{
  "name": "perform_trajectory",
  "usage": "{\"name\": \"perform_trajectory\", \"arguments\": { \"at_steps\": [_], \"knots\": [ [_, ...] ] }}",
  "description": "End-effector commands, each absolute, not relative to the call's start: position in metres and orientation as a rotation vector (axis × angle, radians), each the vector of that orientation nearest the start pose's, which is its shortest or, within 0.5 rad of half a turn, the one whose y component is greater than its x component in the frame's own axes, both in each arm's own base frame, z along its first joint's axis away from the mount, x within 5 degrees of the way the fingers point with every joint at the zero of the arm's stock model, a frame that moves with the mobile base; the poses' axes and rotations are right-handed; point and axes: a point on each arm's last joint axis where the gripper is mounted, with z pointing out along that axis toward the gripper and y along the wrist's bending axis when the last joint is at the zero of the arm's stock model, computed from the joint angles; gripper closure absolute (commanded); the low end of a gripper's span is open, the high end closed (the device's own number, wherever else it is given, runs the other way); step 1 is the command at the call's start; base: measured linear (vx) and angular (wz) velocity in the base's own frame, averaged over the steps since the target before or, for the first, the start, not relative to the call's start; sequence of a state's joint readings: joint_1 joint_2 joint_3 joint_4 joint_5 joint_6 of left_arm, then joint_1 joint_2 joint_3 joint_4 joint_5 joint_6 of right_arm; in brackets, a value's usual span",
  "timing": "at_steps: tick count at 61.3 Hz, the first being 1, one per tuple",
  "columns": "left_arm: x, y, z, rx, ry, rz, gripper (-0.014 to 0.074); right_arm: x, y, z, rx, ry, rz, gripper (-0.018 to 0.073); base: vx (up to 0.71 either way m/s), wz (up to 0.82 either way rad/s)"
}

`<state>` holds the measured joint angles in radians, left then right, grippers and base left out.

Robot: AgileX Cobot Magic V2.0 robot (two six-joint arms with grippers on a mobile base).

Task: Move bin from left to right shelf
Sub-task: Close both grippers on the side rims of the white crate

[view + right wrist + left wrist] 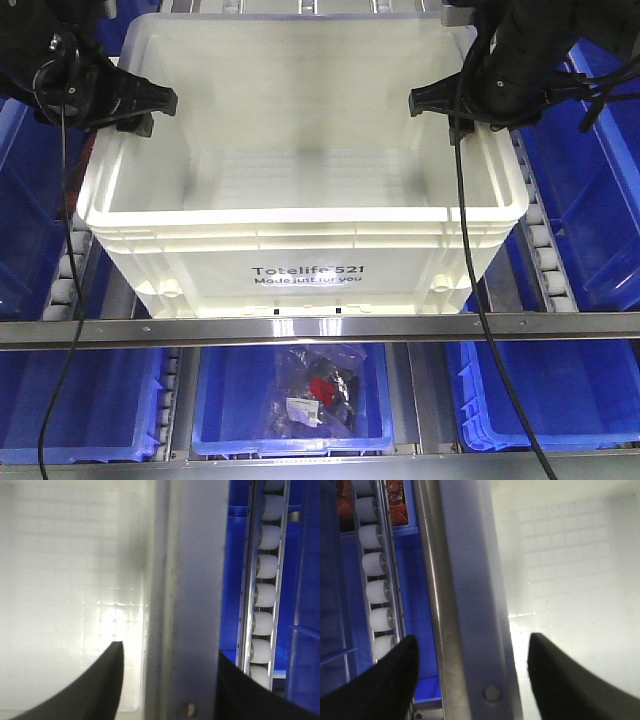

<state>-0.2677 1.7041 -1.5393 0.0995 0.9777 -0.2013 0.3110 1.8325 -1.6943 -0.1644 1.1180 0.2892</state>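
Closest to me runs the shelf's metal front rail, and just behind it sits the white bin on the upper level. It rests between the roller tracks, with its black "Totelife 521" print facing the rail. Its gridded floor shows through the open top. Whether this is the left or right shelf I cannot tell.

Blue bins flank it on both sides, and more stand on the level below. The middle lower blue bin holds a clear bag of dark items with a red piece and a white label.

Both black arms reach down to the white bin's side walls. The left gripper straddles the left rim, spread wide, one finger outside and one inside, with gaps to the rim. The right gripper straddles the right rim likewise, also wide. Its inner finger is clear of the wall and its outer one is close against the rim's edge.
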Motion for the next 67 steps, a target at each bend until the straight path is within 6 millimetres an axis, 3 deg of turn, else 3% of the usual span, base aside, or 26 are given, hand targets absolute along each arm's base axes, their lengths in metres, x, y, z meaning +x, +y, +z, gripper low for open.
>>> {"name": "perform_trajectory", "arguments": {
  "at_steps": [1, 24, 40, 54, 67],
  "knots": [
    [0.356, -0.091, 0.348, 0.115, 2.509, -0.067, 0.0230, 0.378, 0.104, 0.342, -0.073, 2.605, -0.026, 0.0316, 0.00, 0.00],
    [0.356, -0.091, 0.348, 0.114, 2.510, -0.068, 0.0364, 0.378, 0.104, 0.342, -0.075, 2.603, -0.025, 0.0410, 0.00, 0.00],
    [0.355, -0.091, 0.349, 0.114, 2.510, -0.065, 0.0396, 0.377, 0.102, 0.345, -0.089, 2.586, -0.055, 0.0442, 0.00, 0.00],
    [0.347, -0.090, 0.367, 0.104, 2.449, -0.108, 0.0448, 0.369, 0.100, 0.362, -0.085, 2.534, -0.035, 0.0521, 0.00, 0.00],
    [0.334, -0.089, 0.386, 0.096, 2.389, -0.165, 0.0499, 0.361, 0.100, 0.376, -0.075, 2.494, 0.020, 0.0540, 0.00, 0.00]
  ]
}}
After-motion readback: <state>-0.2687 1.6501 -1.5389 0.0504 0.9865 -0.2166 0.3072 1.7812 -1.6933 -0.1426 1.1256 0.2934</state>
